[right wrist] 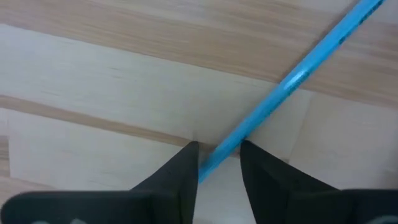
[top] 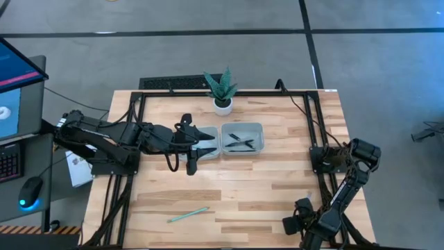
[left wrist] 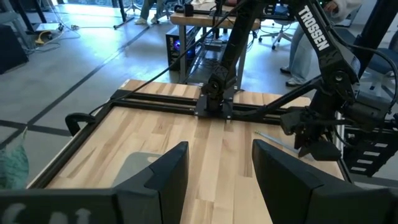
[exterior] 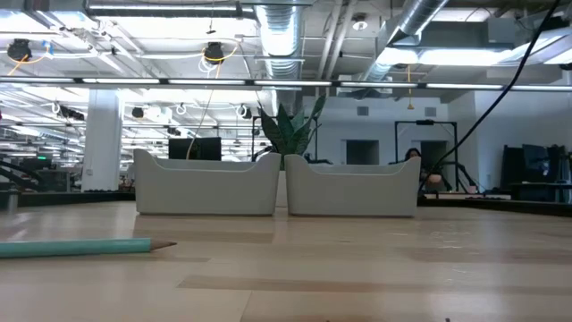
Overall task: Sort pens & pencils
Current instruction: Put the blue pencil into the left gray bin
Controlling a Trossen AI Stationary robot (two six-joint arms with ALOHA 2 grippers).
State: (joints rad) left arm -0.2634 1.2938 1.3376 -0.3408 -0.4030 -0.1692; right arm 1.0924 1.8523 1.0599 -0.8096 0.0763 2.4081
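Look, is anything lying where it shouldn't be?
Yes. One pencil lies loose on the bare table, far from the two trays. Another pencil lies on the wood between the right hand's open fingers. The pens sit in one tray; the left hand hangs over the other.

Table point(top: 277, 173) seen from above. Two trays side by side near the back edge: the left tray point(top: 205, 136), partly under the left arm, and the right tray point(top: 242, 138), touching it. Pens point(top: 240, 142) lie in the right tray. A plant point(top: 221, 89) stands just behind the trays, at the back edge. One pencil point(top: 187, 215) lies on the table near the front edge, left of centre, well apart from the trays. A second pencil point(right wrist: 292, 78) lies on the table between the right gripper's point(right wrist: 219, 158) fingers, at the front right corner.
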